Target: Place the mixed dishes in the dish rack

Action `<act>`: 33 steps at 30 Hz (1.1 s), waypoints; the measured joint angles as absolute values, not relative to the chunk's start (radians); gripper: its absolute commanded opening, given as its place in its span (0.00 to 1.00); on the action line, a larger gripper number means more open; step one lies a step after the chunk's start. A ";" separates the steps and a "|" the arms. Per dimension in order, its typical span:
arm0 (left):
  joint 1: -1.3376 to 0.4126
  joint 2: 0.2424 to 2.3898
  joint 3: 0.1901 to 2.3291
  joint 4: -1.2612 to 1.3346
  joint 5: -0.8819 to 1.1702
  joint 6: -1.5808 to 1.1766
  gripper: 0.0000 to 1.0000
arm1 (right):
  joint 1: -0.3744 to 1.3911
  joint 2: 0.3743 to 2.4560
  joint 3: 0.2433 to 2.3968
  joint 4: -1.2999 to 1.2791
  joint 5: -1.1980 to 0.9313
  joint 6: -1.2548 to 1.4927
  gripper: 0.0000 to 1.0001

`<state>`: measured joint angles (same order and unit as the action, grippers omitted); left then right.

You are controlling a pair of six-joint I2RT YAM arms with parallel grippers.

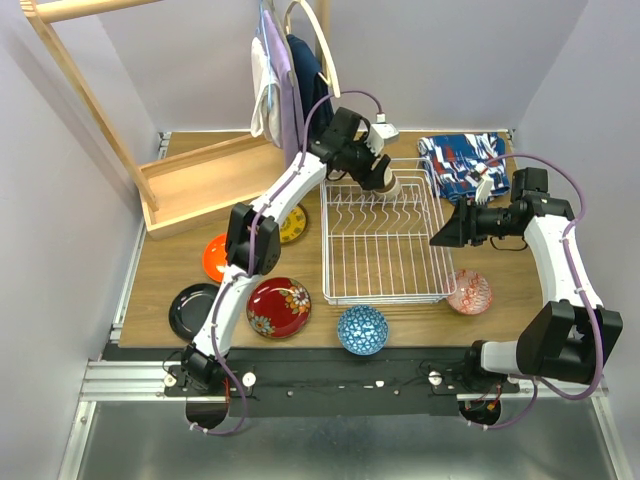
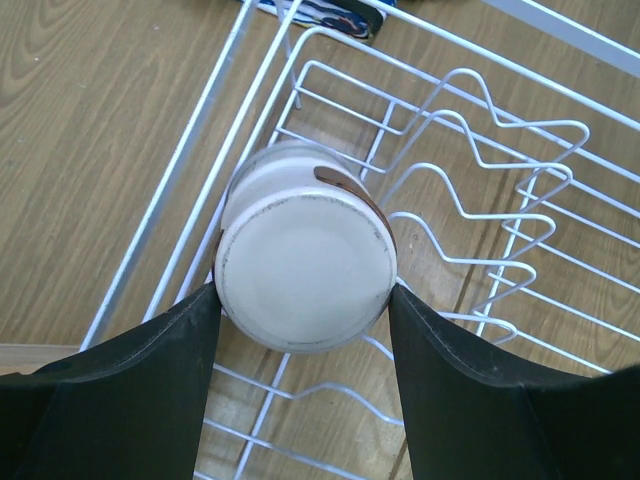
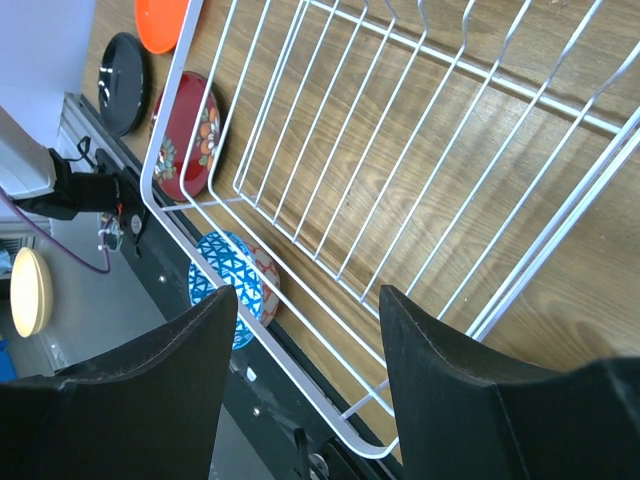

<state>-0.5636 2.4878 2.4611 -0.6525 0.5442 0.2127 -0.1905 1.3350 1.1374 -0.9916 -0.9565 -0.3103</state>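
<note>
My left gripper (image 1: 381, 176) is shut on the grey-beige cup (image 1: 387, 184), holding it bottom-up over the back of the white wire dish rack (image 1: 385, 290), beside the tines. In the left wrist view the cup (image 2: 305, 255) sits between both fingers (image 2: 150, 380), above the rack's rim (image 2: 200, 170). My right gripper (image 1: 442, 237) is open and empty over the rack's right edge. On the table lie the yellow-patterned plate (image 1: 294, 223), orange plate (image 1: 214, 258), black plate (image 1: 191, 311), red floral plate (image 1: 278, 307), blue bowl (image 1: 362, 330) and pink bowl (image 1: 469, 292).
A blue-red patterned cloth (image 1: 461, 165) lies behind the rack's right corner. A wooden frame (image 1: 195, 185) stands at the back left, with cloths hanging (image 1: 284, 80) above. The right wrist view shows the rack (image 3: 400, 150), blue bowl (image 3: 226, 288) and red plate (image 3: 186, 135).
</note>
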 measured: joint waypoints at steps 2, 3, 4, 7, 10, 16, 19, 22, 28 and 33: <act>-0.570 2.488 2.452 -0.654 0.543 0.217 0.58 | -0.191 1.335 1.136 -0.989 -0.957 -0.310 0.66; -0.573 2.488 2.449 -0.656 0.541 0.220 0.61 | -0.191 1.335 1.135 -0.988 -0.956 -0.310 0.66; -0.576 2.488 2.446 -0.656 0.539 0.221 0.63 | -0.191 1.335 1.134 -0.987 -0.956 -0.310 0.66; -0.582 2.488 2.445 -0.660 0.531 0.221 0.65 | -0.191 1.335 1.130 -0.987 -0.955 -0.309 0.66; -0.586 2.489 2.445 -0.659 0.519 0.221 0.60 | -0.191 1.335 1.128 -0.987 -0.955 -0.307 0.66; -0.587 2.495 2.447 -0.649 0.508 0.208 0.55 | -0.191 1.335 1.127 -0.987 -0.954 -0.306 0.66; -0.590 2.495 2.447 -0.635 0.508 0.194 0.50 | -0.191 1.335 1.127 -0.986 -0.954 -0.305 0.66; -0.593 2.495 2.452 -0.628 0.508 0.188 0.50 | -0.191 1.335 1.127 -0.986 -0.951 -0.303 0.66; -0.599 2.495 2.480 -0.638 0.508 0.194 0.47 | -0.191 1.335 1.127 -0.984 -0.946 -0.302 0.66; -0.600 2.495 2.492 -0.691 0.484 0.221 0.47 | -0.191 1.335 1.127 -0.984 -0.946 -0.296 0.66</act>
